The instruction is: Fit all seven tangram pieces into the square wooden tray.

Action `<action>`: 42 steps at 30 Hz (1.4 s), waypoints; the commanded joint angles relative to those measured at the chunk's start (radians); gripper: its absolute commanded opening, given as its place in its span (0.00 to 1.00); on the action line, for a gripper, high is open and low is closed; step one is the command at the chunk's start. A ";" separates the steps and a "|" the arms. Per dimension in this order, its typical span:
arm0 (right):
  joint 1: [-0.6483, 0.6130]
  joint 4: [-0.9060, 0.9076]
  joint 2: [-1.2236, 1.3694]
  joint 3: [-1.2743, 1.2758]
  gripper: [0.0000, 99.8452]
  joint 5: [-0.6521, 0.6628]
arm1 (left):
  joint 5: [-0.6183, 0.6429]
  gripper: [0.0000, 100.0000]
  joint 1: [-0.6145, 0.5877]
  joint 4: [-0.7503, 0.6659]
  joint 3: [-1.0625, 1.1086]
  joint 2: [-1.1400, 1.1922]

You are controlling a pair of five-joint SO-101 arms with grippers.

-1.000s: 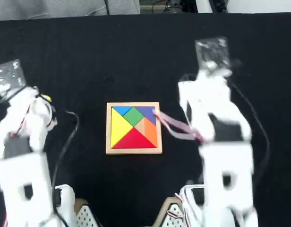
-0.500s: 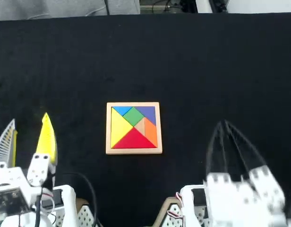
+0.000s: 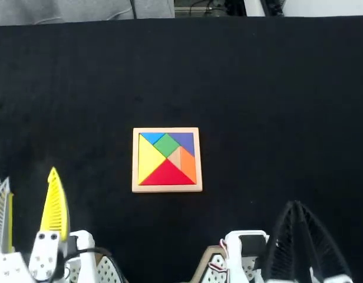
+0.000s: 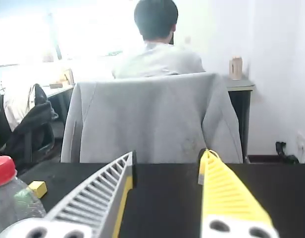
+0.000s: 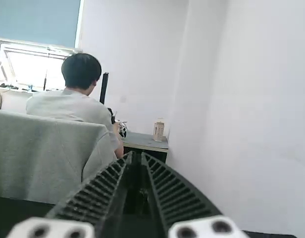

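The black-covered table [image 3: 270,88] spreads across the high view. The two arms sit at its near edge, both well apart from the work.

The left arm's gripper [image 3: 28,183] stands at the near left. Its yellow finger and its grey ribbed finger are spread wide, with nothing between them. The left wrist view confirms this gap [image 4: 170,156]. The right arm's black gripper [image 3: 296,206] stands at the near right. Its two ribbed fingers are drawn together to a point and hold nothing. From its own wrist they meet at the tips [image 5: 137,156].

The square wooden tray [image 3: 167,188] lies flat at the middle of the table, its edges square to the table's. All seven pieces lie inside it:

- The large yellow triangle [image 3: 147,162] fills the left side.
- The large red triangle [image 3: 168,174] fills the near side.
- The purple triangle [image 3: 185,140] takes the far right corner.
- The orange parallelogram [image 3: 190,162] lies along the right wall.
- The green square [image 3: 165,145] sits at the far middle.
- The blue triangle [image 3: 150,137] takes the far left corner.
- The small pale wooden triangle [image 3: 175,158] sits at the centre.

The pieces look flush, with no gap or raised edge that I can make out.

By my judgement the fitting is finished and the arms are drawing back. No further placement seems needed, and at most a check that each piece sits level.
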 commanded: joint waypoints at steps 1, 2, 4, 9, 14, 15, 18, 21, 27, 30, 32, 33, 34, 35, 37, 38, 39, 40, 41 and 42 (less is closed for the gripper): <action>0.014 0.000 -0.079 0.074 0.01 -0.002 | 0.005 0.22 0.015 0.037 0.070 0.002; 0.014 0.000 -0.079 0.127 0.01 -0.002 | 0.005 0.22 0.015 0.017 0.151 0.002; 0.012 -0.014 -0.079 0.246 0.01 -0.002 | 0.003 0.22 0.016 -0.048 0.334 0.002; 0.012 -0.213 -0.081 0.642 0.01 0.005 | -0.003 0.22 0.061 -0.410 0.868 0.002; 0.012 -0.427 -0.081 1.067 0.01 0.002 | -0.003 0.22 0.130 -0.753 1.270 0.005; 0.012 -0.456 -0.081 1.142 0.01 0.000 | 0.003 0.22 0.133 -0.749 1.259 0.006; 0.012 -0.542 -0.081 1.340 0.01 0.000 | 0.003 0.22 0.139 -0.703 1.254 0.005; 0.012 -0.555 -0.081 1.408 0.01 -0.002 | -0.002 0.22 0.131 -0.677 1.262 0.014; 0.009 -0.361 -0.081 1.411 0.01 -0.002 | -0.002 0.22 0.140 -0.356 1.262 0.008; 0.011 -0.170 -0.081 1.411 0.01 0.003 | 0.000 0.22 0.134 -0.181 1.262 0.008; 0.011 -0.091 -0.081 1.411 0.01 0.000 | 0.003 0.22 0.131 -0.169 1.262 0.011; 0.012 -0.107 -0.070 1.411 0.01 0.005 | 0.003 0.22 0.130 -0.169 1.262 0.014; 0.012 -0.098 -0.068 1.411 0.01 0.005 | 0.003 0.22 0.124 -0.167 1.262 0.014; 0.011 -0.094 -0.073 1.411 0.01 0.005 | 0.003 0.22 0.105 -0.167 1.262 0.012; 0.009 -0.094 -0.079 1.411 0.01 0.005 | 0.002 0.22 0.050 -0.167 1.262 0.012; 0.009 -0.092 -0.081 1.411 0.01 0.005 | 0.000 0.22 0.024 -0.164 1.262 0.008; 0.009 -0.092 -0.081 1.411 0.01 0.005 | 0.000 0.22 0.001 -0.164 1.262 0.008; 0.009 -0.092 -0.081 1.411 0.01 0.005 | 0.000 0.22 -0.019 -0.164 1.262 0.008; 0.009 -0.092 -0.081 1.411 0.01 0.005 | 0.000 0.22 -0.033 -0.164 1.262 0.008; 0.009 -0.092 -0.081 1.411 0.01 0.005 | 0.000 0.22 -0.044 -0.164 1.262 0.008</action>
